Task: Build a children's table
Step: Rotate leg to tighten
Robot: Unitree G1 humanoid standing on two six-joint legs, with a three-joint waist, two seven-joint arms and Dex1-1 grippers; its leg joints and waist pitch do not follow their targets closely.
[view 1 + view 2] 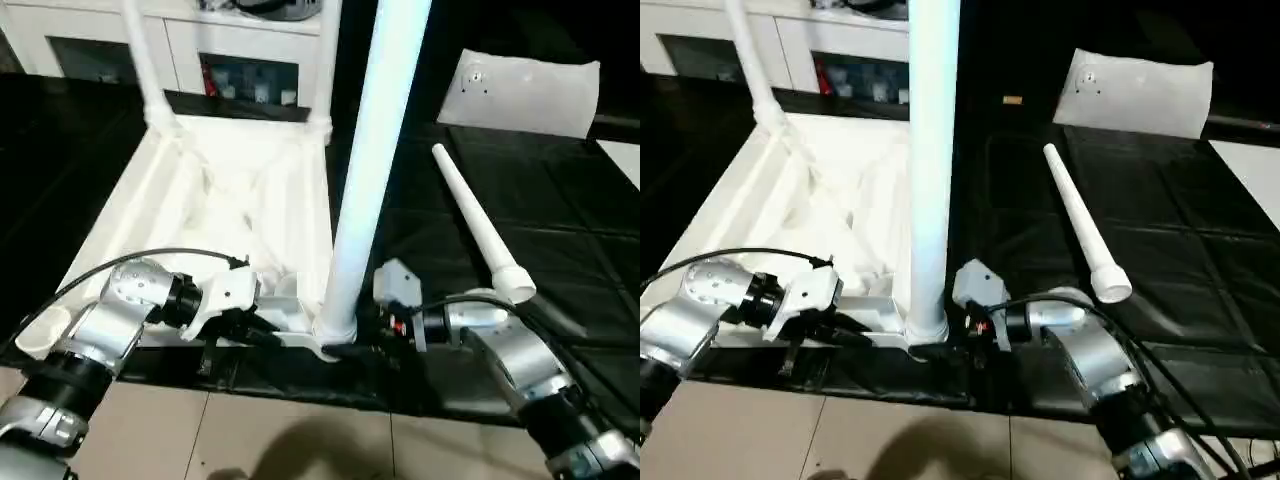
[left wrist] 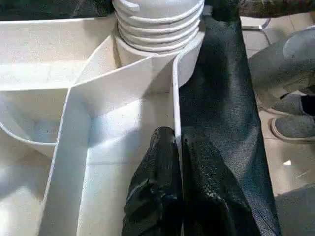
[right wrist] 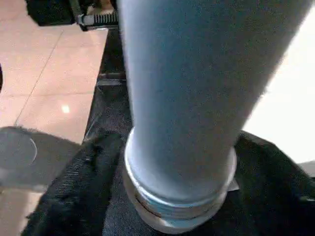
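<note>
The children's table top (image 1: 200,190) lies upside down on a black mat, ribbed underside up. Two legs (image 1: 148,70) stand in its far corner sockets. A third leg (image 1: 370,170) stands upright in the near right socket, its threaded collar (image 2: 157,22) seated there. A loose leg (image 1: 480,225) lies on the mat to the right. My left gripper (image 2: 178,137) is shut on the top's near rim wall, next to that socket. My right gripper (image 1: 350,350) is open, its black fingers (image 3: 74,196) standing close on either side of the upright leg's base (image 3: 177,196).
A flat whitish bag (image 1: 525,90) lies at the mat's far right. A white cabinet (image 1: 230,40) stands behind the table top. Tiled floor (image 1: 300,440) runs along the mat's near edge. A person's shoes (image 2: 293,125) stand on the tiles beside the mat.
</note>
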